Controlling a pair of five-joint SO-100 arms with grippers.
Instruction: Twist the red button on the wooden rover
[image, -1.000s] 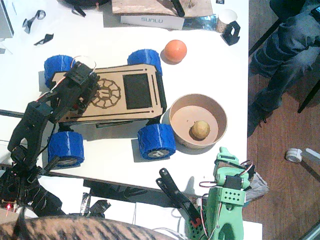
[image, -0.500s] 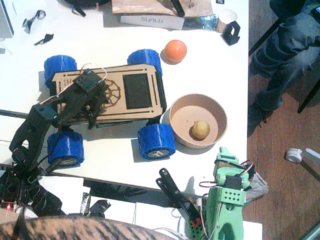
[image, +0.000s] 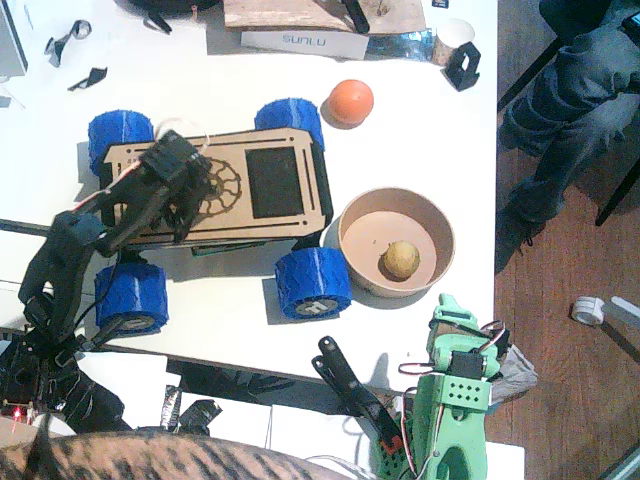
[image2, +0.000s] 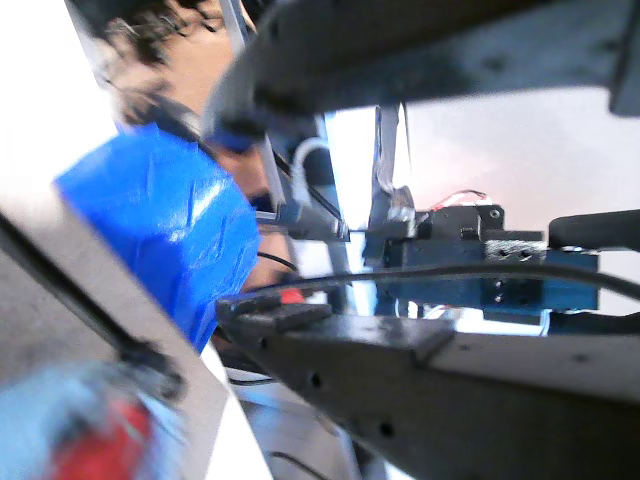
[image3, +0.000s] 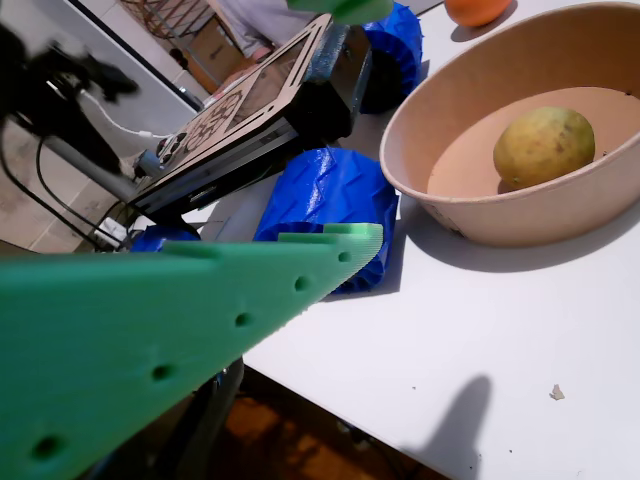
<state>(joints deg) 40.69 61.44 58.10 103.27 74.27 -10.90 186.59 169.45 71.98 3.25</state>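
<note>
White desk (image: 240, 330) carries everything. Black left fingers (image: 185, 205) reach down over the flat plywood rover with blue ribbed wheels (image: 290, 185), near its engraved gear; whether they grasp anything, I cannot tell. No tiny red button is visible overhead, perhaps hidden beneath them; a wrist view shows a red speck (image2: 291, 296) between them. Only another wrist view shows the idle green right fingers (image3: 330, 240), spread and empty.

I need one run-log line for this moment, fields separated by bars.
left hand: over wooden rover deck, grip unclear | red button: hidden | right hand: idle at table edge
</note>
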